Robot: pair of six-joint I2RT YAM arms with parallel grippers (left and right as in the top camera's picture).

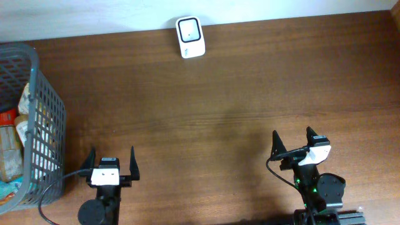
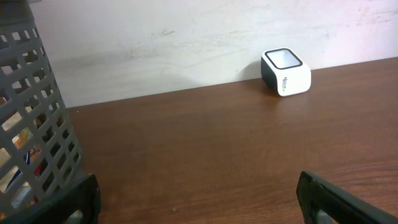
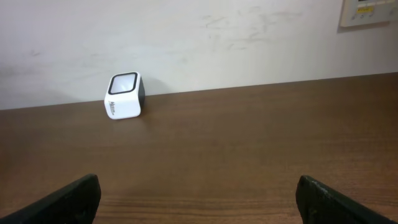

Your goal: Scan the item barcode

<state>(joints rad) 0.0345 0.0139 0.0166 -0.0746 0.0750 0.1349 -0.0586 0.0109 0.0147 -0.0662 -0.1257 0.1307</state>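
Observation:
A small white barcode scanner (image 1: 190,37) with a dark window stands at the table's far edge against the wall; it also shows as the scanner (image 2: 285,72) and the scanner (image 3: 124,96) in the wrist views. Packaged items (image 1: 11,134) lie inside a grey mesh basket (image 1: 44,125) at the far left, seen through its wall (image 2: 37,130). My left gripper (image 1: 111,162) rests open near the front edge, just right of the basket, nothing between its fingers. Over at the front right, my right gripper (image 1: 294,142) also stands open and holds nothing.
The brown wooden table (image 1: 219,106) runs back to a white wall (image 3: 199,37). The basket's corner sits close to my left gripper's left finger (image 2: 74,202). A wall panel (image 3: 367,12) shows at the upper right of the right wrist view.

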